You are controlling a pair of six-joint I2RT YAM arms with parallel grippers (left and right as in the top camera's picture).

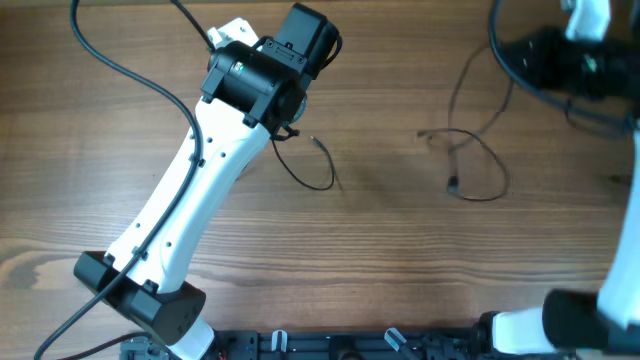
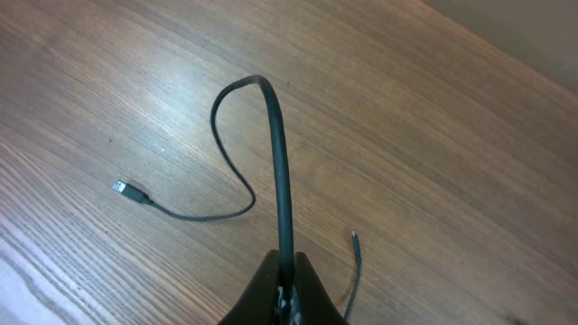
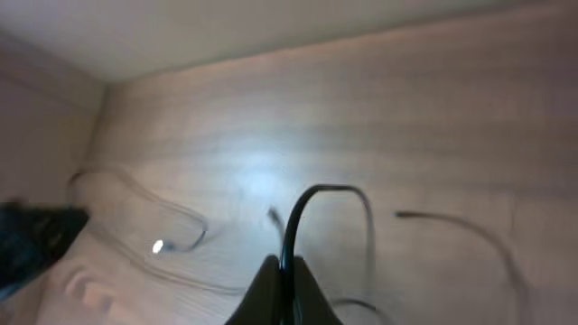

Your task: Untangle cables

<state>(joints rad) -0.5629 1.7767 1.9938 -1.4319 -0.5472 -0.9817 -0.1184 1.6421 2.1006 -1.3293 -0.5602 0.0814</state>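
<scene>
1. The left gripper (image 2: 285,269) is clenched on the left cable (image 2: 282,153). This flat black cord arches up from the fingers, bends back and ends in a small plug (image 2: 132,191) lying on the worktop (image 1: 380,260). It sits left of the worktop's centre, toward the far edge.
2. The right gripper (image 3: 287,264) is clenched on the right cable (image 3: 318,190) near the far right corner. Thin loops (image 1: 478,160) lie between that corner and the centre, well apart from the left cable.
3. Risk: each cord is pinched only at the fingertips. A sharp pull would likely slide it free.
4. Risk: the loops on the right appear to cross. Pulling one strand away could tighten them into a knot instead of opening them.
5. Risk: the right arm's own thicker wires hang close by, and a lifted cord could catch on them.
6. Hard to make out:
   - The right wrist view is blurred, so the number of cords there is unclear.
   - A dark shape at that view's left edge cannot be identified.
   - From above, both sets of fingers are hidden under the wrists.
   - A loose end (image 2: 354,236) beside the left gripper is cut off. I cannot tell which cable it belongs to.
</scene>
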